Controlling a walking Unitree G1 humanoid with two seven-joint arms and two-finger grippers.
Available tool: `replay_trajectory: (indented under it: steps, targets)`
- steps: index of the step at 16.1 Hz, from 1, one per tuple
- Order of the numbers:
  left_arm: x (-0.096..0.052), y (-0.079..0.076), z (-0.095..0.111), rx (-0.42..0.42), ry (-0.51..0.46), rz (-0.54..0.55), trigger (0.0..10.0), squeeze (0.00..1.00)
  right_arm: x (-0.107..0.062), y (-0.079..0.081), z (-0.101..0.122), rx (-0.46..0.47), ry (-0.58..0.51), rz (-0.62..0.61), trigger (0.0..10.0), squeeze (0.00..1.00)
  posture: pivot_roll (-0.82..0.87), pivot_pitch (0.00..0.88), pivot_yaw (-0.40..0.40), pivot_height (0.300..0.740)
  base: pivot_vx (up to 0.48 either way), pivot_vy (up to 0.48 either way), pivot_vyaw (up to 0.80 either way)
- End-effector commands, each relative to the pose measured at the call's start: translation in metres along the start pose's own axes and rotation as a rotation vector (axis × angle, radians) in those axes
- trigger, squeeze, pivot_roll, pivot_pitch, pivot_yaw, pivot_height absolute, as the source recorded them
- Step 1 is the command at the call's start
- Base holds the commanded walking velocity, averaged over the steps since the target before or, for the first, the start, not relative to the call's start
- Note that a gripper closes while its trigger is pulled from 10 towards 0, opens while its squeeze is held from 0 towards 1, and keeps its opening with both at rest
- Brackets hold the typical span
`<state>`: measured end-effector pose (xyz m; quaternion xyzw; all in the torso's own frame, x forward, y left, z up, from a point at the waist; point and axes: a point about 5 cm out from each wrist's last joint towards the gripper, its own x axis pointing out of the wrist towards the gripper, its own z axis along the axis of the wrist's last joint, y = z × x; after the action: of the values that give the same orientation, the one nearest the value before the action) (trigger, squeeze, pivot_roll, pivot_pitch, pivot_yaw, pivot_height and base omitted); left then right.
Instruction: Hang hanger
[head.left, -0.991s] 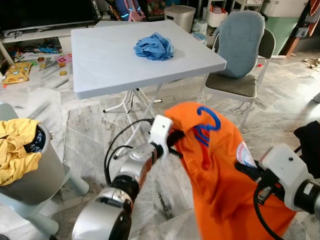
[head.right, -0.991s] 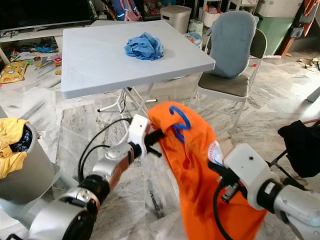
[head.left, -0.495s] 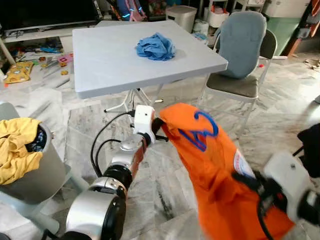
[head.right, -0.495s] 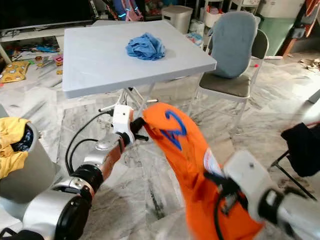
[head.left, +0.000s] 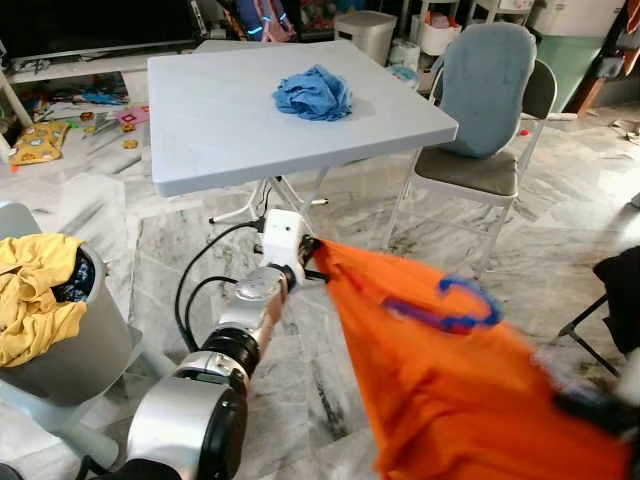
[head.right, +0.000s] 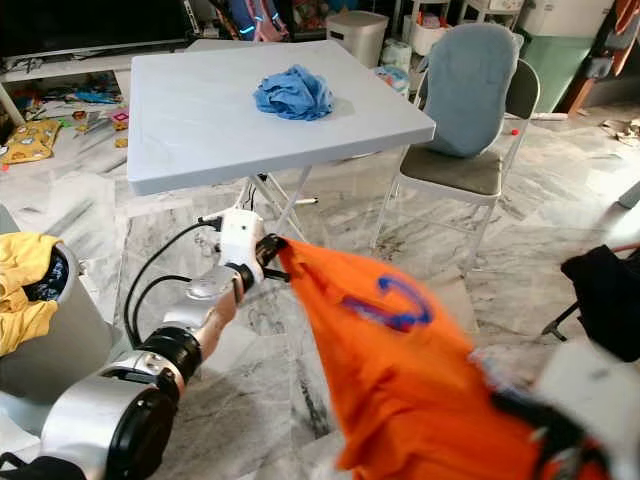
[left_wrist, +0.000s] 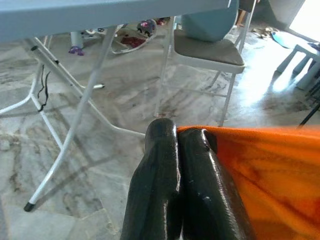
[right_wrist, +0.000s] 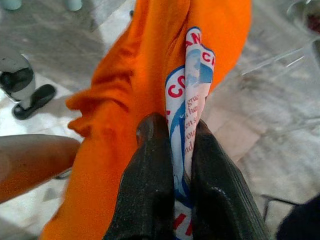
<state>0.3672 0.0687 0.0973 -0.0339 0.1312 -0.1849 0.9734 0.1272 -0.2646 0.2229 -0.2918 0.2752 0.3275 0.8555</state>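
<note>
An orange shirt (head.left: 450, 380) is stretched between my two grippers in front of me, low over the marble floor. A blue hanger (head.left: 448, 305) lies on the cloth, its hook sticking up, blurred. My left gripper (head.left: 308, 262) is shut on the shirt's upper corner (left_wrist: 200, 134), just below the table's front edge. My right gripper (right_wrist: 172, 132) is shut on a fold of the shirt bearing a white and blue printed patch (right_wrist: 192, 85); in the eye views that arm is a blur at the lower right.
A pale grey folding table (head.left: 220, 110) stands ahead with a crumpled blue cloth (head.left: 312, 92) on it. A grey chair (head.left: 480, 120) is at the right. A basket with yellow clothes (head.left: 40, 300) stands at the left. Dark cloth on a rack (head.left: 620, 300) is at the right edge.
The shirt has been pulled out wide and flatter, with the right arm swinging right, now blurred. The hanger moved right with the cloth. The left gripper stayed holding its corner.
</note>
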Motion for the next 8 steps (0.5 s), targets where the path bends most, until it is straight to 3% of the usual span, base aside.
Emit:
replay_trajectory:
  steps: [1,3,4,5,8]
  targets:
    - [0.000,0.010,0.005,0.000,-0.001,0.033,0.0,0.00,-0.013,-0.007,0.007,-0.027,-0.024,-0.011,10.0,0.00,-0.13,0.000,-0.015,0.740,0.000,0.000,0.00]
    - [0.001,-0.008,-0.006,-0.001,0.064,-0.086,0.0,0.00,-0.021,-0.013,0.022,-0.038,-0.126,-0.027,10.0,0.00,-0.14,0.000,-0.013,0.740,0.000,0.000,0.00]
    - [0.000,-0.026,-0.016,-0.005,0.110,-0.220,0.0,0.00,-0.020,-0.015,0.031,-0.029,-0.216,-0.030,10.0,0.00,-0.14,0.000,-0.010,0.740,0.000,0.000,0.00]
    - [-0.001,-0.035,-0.021,-0.006,0.136,-0.285,0.0,0.00,-0.017,-0.013,0.035,-0.014,-0.269,-0.017,10.0,0.00,-0.13,0.000,-0.010,0.740,0.000,0.000,0.00]
    - [-0.007,-0.049,-0.038,0.044,0.228,-0.417,0.0,0.00,-0.005,0.002,0.040,-0.001,-0.348,0.064,10.0,0.00,-0.11,0.000,-0.008,0.740,0.000,0.000,0.00]
